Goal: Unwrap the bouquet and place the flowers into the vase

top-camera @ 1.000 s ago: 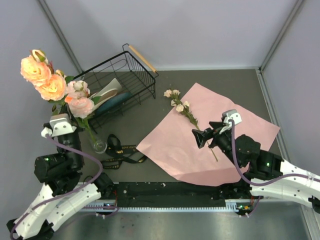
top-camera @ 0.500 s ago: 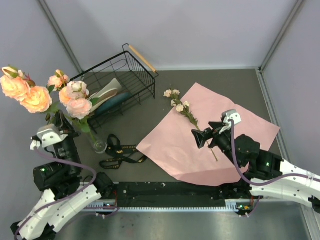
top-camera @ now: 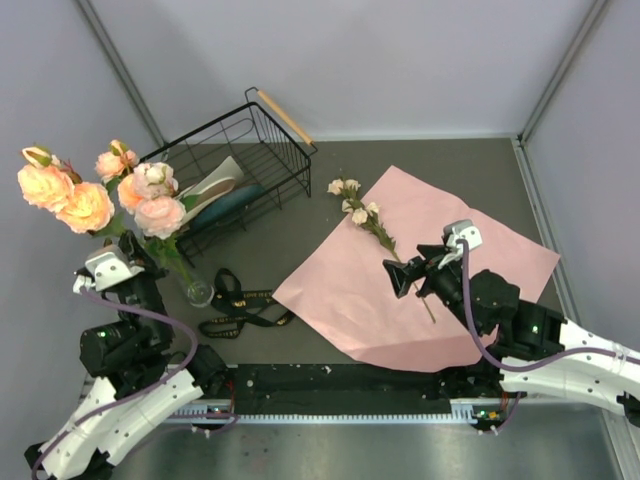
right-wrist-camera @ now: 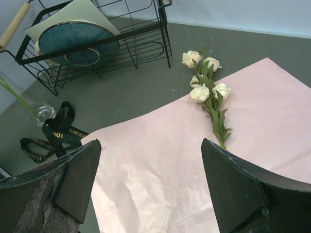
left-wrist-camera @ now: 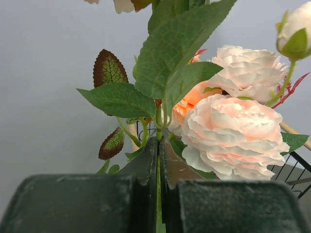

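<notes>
left gripper point(left-wrist-camera: 159, 145) is clamped right down on the thin green stems of the flowers point(top-camera: 140, 195), pads pressed together with basically no gap in the left wrist view. it holds the bunch of peach roses up at the far left of the table, leaning toward the left wall. a stem runs down from the pink roses into the vase point(top-camera: 198, 292), the little clear glass one just in front of the black wire basket point(top-camera: 240, 150), so the bottom end looks to be inside the rim while the blooms sit well above it.

right gripper point(right-wrist-camera: 150, 150) hangs over the pink paper point(top-camera: 340, 300) with its jaws spread wide and nothing between them. the paper lies flat and open on the right half of the table. one small sprig point(top-camera: 360, 215) of cream roses lies on its far edge, heads pointing toward the basket, just beyond the right gripper.

black ribbon point(top-camera: 240, 300) lies loose on the table between the vase and the paper. the basket has a blue plate point(right-wrist-camera: 77, 43) in it.
</notes>
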Robot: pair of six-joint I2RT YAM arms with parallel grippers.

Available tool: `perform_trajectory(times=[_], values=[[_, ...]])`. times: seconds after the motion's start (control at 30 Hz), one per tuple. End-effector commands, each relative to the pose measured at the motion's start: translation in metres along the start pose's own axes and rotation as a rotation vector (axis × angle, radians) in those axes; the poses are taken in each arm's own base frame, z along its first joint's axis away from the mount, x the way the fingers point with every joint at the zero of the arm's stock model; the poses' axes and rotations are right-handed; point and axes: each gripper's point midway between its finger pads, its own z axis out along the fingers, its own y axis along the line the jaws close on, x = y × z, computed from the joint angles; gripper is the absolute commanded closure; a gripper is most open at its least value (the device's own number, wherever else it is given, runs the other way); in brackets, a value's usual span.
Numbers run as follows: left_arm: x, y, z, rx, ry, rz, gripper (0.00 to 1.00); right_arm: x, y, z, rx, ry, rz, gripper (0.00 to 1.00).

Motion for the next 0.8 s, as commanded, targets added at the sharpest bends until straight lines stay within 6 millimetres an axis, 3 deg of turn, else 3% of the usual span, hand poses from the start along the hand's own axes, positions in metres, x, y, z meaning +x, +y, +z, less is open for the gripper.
perform_trajectory(times=[0.0,0.23,0.57,0.6,0.67,0.77], values=[[0.013,0.004,-0.004,-0.023,0.051,-0.011,1.00,-0.005,0.002,-0.002,-0.012,-0.020,0.029,0.15],[0.034,-0.005,-0.009,-0.017,0.118,-0.077,1.00,-0.001,0.000,-0.003,-0.011,-0.015,0.036,0.15],[0.060,0.001,-0.016,-0.103,0.197,-0.130,0.92,0.001,0.000,-0.004,-0.015,-0.013,0.043,0.15],[0.059,0.003,-0.016,-0.112,0.198,-0.131,0.89,0.002,0.000,-0.004,-0.014,-0.009,0.040,0.15],[0.058,0.007,-0.018,-0.113,0.202,-0.134,0.72,0.004,0.001,-0.004,-0.019,-0.001,0.043,0.15],[0.054,0.010,-0.019,-0.107,0.203,-0.152,0.37,0.008,0.003,-0.003,-0.026,0.013,0.047,0.15]])
